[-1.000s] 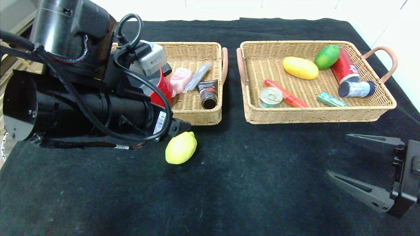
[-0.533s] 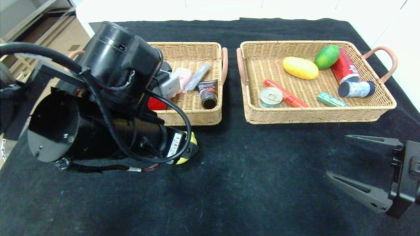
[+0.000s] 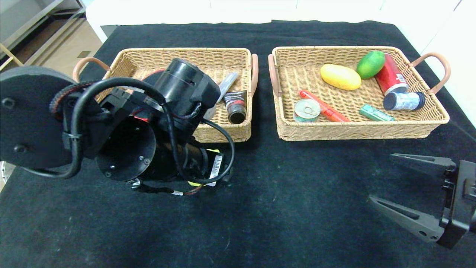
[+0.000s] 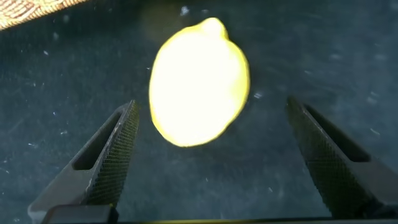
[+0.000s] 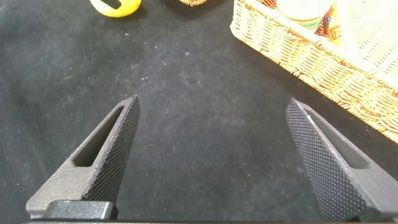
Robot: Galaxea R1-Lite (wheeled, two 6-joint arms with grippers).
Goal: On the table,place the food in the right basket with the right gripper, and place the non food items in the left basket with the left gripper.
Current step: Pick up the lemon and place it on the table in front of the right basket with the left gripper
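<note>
A yellow lemon (image 4: 199, 81) lies on the black cloth in front of the left basket (image 3: 223, 52). My left gripper (image 4: 211, 104) hangs open just above it, the lemon lying slightly beyond and between the two fingertips, untouched. In the head view my left arm (image 3: 148, 123) covers that gripper and nearly all of the lemon; only a yellow sliver (image 3: 195, 183) shows. My right gripper (image 3: 382, 176) stands open and empty at the front right, below the right basket (image 3: 435, 123).
The left basket holds a black-and-red tube (image 3: 235, 106) and a grey tube (image 3: 227, 83). The right basket holds a yellow fruit (image 3: 340, 76), a green fruit (image 3: 370, 63), a red can (image 3: 390, 78), a silver can (image 3: 403, 100), a tin (image 3: 306, 110) and more.
My left arm has come down over the lemon, hiding it in the head view. The right gripper has stayed put.
</note>
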